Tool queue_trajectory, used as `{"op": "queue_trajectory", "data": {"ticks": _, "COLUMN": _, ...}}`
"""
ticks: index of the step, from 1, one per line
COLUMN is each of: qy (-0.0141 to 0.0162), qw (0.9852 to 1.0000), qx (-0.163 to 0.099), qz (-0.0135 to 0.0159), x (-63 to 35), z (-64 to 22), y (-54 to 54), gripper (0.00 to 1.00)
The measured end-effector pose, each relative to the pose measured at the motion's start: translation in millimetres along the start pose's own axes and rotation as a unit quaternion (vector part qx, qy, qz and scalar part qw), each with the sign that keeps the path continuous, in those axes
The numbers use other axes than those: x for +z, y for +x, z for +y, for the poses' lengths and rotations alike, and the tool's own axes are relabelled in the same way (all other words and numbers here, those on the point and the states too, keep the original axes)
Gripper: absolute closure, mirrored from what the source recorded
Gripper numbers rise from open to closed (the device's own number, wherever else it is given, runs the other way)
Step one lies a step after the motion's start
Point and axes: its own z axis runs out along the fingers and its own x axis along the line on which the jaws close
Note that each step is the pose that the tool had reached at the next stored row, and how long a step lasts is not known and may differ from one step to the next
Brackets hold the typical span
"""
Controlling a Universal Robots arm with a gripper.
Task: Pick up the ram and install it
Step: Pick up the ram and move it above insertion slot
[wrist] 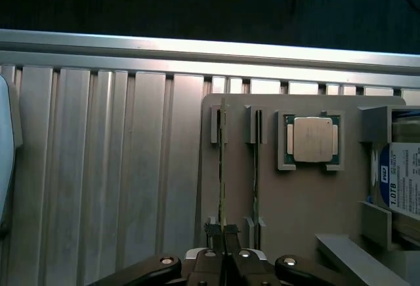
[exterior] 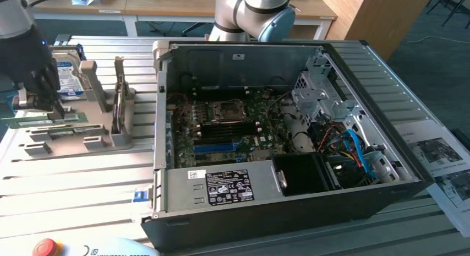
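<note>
As my black fingers [wrist: 212,232] sit over the holder, they're clenched on the long, thin green circuit-board ram [wrist: 223,168], pinching it edge-on near the middle w/ almost no gap between them. Ram's at the grey plastic holder block [wrist: 295,214], lined up w/ the outermost of two narrow slots. Can't tell if it's seated in that slot or raised a touch above it; in the exterior view its end pokes out past the holder's edge.

A second thin green stick [wrist: 256,168] stands on edge in the neighbouring slot, just beside mine & parallel, not touching. Next along on the same block is a square silver processor chip [wrist: 314,138], lying flat in its own recess. Beyond that is a boxy silver hard drive w/ a blue-white label [wrist: 397,181], standing upright between grey posts.

Holder rests on the ribbed aluminium desk [wrist: 98,168], at the exterior view's left. The big open black PC case [exterior: 294,223] lies on its side near the holder, toward the exterior view's right. Its green motherboard [exterior: 253,137] faces up, well apart from the ram.

Round red button [exterior: 45,248] sits at the desk's near edge. Printed paper sheets [exterior: 441,157] lie at the exterior view's right of the case.
</note>
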Motion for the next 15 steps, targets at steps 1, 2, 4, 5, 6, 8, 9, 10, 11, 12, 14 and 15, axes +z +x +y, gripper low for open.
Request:
{"op": "queue_trajectory", "data": {"ticks": 1, "qy": 0.0000, "qw": 1.0000, "qx": 0.000, "qz": 0.0004, "x": -4.1, "z": 0.1, "y": 0.0, "gripper": 0.88}}
{"op": "queue_trajectory", "data": {"ticks": 2, "qy": 0.0000, "qw": 1.0000, "qx": 0.000, "qz": 0.0007, "x": -8.5, "z": 0.1, "y": 0.1, "gripper": 0.88}}
{"op": "queue_trajectory", "data": {"ticks": 4, "qy": -0.0001, "qw": 1.0000, "qx": 0.000, "qz": 0.0015, "x": -16.8, "z": 0.3, "y": 0.1, "gripper": 0.88}}
{"op": "queue_trajectory", "data": {"ticks": 5, "qy": -0.0001, "qw": 1.0000, "qx": 0.000, "qz": 0.0019, "x": -21.2, "z": 0.4, "y": 0.2, "gripper": 0.88}}
{"op": "queue_trajectory", "data": {"ticks": 6, "qy": -0.0001, "qw": 1.0000, "qx": 0.000, "qz": 0.0023, "x": -25.4, "z": 0.5, "y": 0.2, "gripper": 0.88}}
{"op": "queue_trajectory", "data": {"ticks": 8, "qy": -0.0002, "qw": 1.0000, "qx": 0.000, "qz": 0.0030, "x": -33.9, "z": 0.6, "y": 0.2, "gripper": 0.88}}
{"op": "queue_trajectory", "data": {"ticks": 9, "qy": -0.0002, "qw": 1.0000, "qx": 0.000, "qz": 0.0033, "x": -38.0, "z": 0.7, "y": 0.3, "gripper": 0.88}}
{"op": "queue_trajectory", "data": {"ticks": 10, "qy": -0.0002, "qw": 1.0000, "qx": 0.000, "qz": 0.0036, "x": -42.3, "z": 0.8, "y": 0.3, "gripper": 0.88}}
{"op": "queue_trajectory", "data": {"ticks": 11, "qy": -0.0003, "qw": 1.0000, "qx": 0.000, "qz": 0.0040, "x": -46.5, "z": 0.9, "y": 0.3, "gripper": 0.88}}
{"op": "queue_trajectory", "data": {"ticks": 12, "qy": -0.0002, "qw": 1.0000, "qx": 0.000, "qz": 0.0044, "x": -50.7, "z": 1.0, "y": 0.4, "gripper": 0.88}}
{"op": "queue_trajectory", "data": {"ticks": 14, "qy": -0.0004, "qw": 1.0000, "qx": 0.000, "qz": 0.0052, "x": -60.0, "z": 1.1, "y": 0.4, "gripper": 0.88}}
{"op": "queue_trajectory", "data": {"ticks": 15, "qy": -0.0004, "qw": 1.0000, "qx": 0.000, "qz": 0.0057, "x": -64.5, "z": 1.2, "y": 0.5, "gripper": 0.88}}
